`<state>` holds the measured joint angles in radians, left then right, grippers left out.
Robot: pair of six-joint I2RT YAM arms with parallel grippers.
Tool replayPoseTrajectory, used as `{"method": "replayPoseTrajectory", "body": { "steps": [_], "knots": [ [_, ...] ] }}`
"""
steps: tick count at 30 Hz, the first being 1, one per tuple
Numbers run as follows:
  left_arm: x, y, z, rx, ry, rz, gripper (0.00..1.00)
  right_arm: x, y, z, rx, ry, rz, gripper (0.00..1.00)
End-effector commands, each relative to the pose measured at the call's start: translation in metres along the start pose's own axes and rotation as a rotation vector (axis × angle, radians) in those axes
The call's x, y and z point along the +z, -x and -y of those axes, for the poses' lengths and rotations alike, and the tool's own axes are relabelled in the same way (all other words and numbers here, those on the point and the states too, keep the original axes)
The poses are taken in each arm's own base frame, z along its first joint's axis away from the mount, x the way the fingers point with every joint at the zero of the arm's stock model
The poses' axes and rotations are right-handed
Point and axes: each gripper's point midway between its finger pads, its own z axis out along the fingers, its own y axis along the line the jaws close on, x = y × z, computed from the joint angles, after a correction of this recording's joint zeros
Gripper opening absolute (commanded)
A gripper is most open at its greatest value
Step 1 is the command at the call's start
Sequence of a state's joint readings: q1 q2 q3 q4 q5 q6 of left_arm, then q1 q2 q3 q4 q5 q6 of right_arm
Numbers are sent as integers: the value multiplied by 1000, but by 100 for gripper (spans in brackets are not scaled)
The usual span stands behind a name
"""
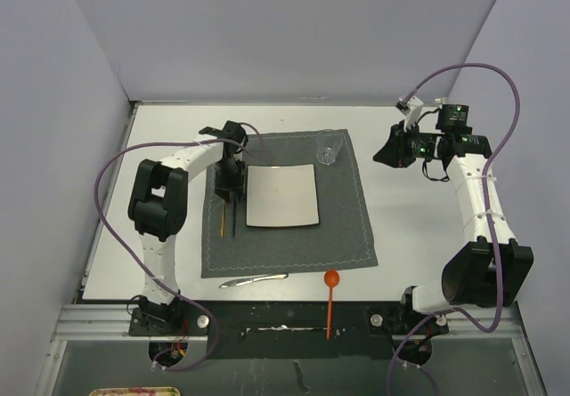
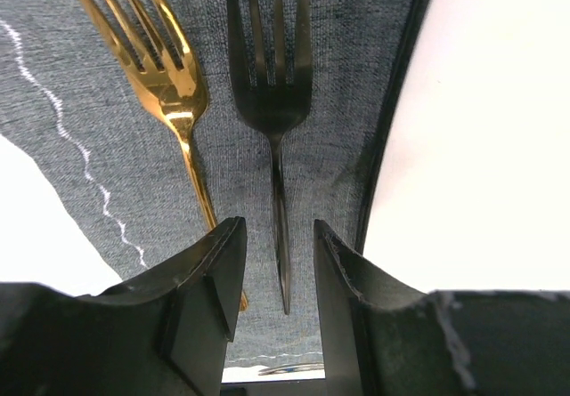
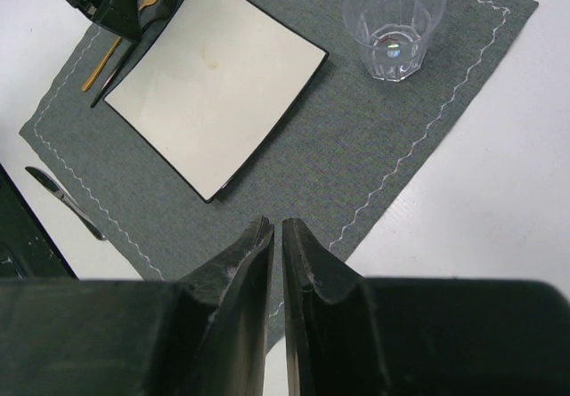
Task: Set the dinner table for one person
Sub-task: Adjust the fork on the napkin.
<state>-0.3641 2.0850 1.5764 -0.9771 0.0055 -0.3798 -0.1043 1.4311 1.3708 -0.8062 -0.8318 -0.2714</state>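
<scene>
Covering matte white dinner table point(image 1: 410, 227): woven grey placemat point(image 1: 347, 227).

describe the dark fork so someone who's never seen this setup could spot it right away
On the white table lies a dark grey placemat with a square off-white plate on it. Two forks lie side by side on the mat, left of the plate. Yours is the dark fork, next to the plate; the outer one is the gold fork.

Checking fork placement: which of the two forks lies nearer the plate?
The black fork; it lies between the gold fork and the plate.
</scene>
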Motion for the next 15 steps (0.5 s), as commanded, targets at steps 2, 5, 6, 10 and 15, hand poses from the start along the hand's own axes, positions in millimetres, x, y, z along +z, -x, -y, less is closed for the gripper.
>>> {"method": "replayPoseTrajectory", "body": {
  "steps": [2, 5, 6, 10, 15],
  "knots": [
    [-66, 25, 6, 29, -39, 193, 35, -8, 21, -6, -42, 10, 62, 12],
    [-79, 27, 6, 46, -39, 218, 35, -8, 22, -5, -42, 10, 63, 12],
    [-84, 28, 7, 56, -38, 232, 35, -8, 22, -5, -41, 12, 63, 12],
    [-101, 33, 8, 100, -36, 303, 32, -6, 21, -4, -40, 12, 65, 12],
    [-101, 30, 3, 127, -44, 371, 12, 0, 14, 0, -35, 17, 51, 12]
  ]
}}
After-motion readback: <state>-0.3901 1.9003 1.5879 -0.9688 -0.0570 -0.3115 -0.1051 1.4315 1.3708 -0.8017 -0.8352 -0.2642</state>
